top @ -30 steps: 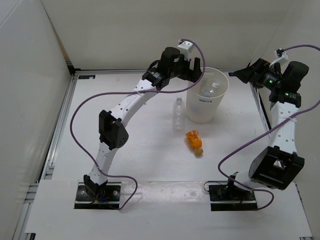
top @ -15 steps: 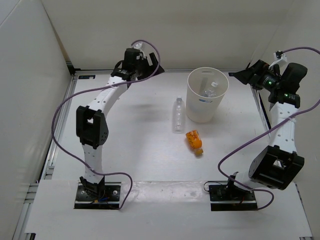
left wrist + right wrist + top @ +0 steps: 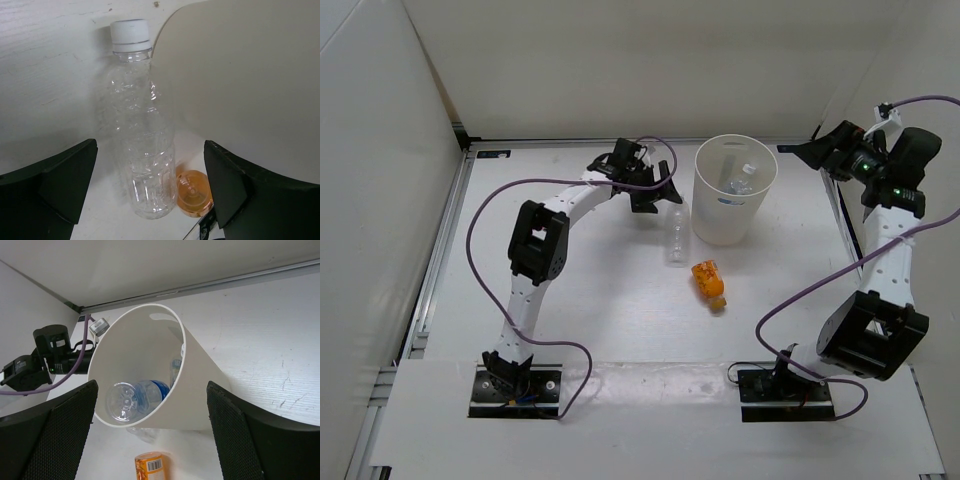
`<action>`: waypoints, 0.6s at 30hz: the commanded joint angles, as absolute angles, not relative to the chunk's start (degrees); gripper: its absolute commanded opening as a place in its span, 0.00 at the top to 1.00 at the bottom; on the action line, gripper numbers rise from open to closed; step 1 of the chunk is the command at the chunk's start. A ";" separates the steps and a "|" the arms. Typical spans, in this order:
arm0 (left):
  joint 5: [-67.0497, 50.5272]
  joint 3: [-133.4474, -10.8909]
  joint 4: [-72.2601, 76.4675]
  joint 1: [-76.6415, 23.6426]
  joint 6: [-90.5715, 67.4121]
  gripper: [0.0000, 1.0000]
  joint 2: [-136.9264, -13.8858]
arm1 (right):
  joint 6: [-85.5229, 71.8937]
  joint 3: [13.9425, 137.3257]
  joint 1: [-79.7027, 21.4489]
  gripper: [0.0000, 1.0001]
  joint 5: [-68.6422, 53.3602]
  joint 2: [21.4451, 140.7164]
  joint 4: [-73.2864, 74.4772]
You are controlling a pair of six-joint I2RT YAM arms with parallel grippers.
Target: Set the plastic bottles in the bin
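Observation:
The bin stands upright at the back of the table. Two plastic bottles lie inside it: one with a blue label and another against the wall. A plain clear bottle lies on the table left of the bin, with an orange bottle just past its base. My left gripper hovers open by the clear bottle's cap end. In the left wrist view that clear bottle lies between the spread fingers, untouched. My right gripper is open, raised to the right of the bin and facing it.
White walls enclose the table on the left, back and right. A metal rail runs along the left edge. The bin wall stands right beside the clear bottle. Purple cables loop from both arms.
The left arm left the bin's rim, swung back to the far left, then came down by the clear bottle's cap end. The right arm stayed put.

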State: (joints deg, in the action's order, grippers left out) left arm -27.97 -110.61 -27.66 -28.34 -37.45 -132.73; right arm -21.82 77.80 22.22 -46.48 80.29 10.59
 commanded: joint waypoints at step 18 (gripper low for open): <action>-29.97 -121.64 -40.78 -29.80 -33.66 0.03 -138.69 | -18.72 75.67 21.09 0.10 -46.93 78.05 12.83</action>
State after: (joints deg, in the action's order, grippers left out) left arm -29.19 -119.17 -36.58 -29.15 -34.54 -138.47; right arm -19.66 75.09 21.58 -46.50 78.74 13.39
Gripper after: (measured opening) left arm 0.976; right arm 0.905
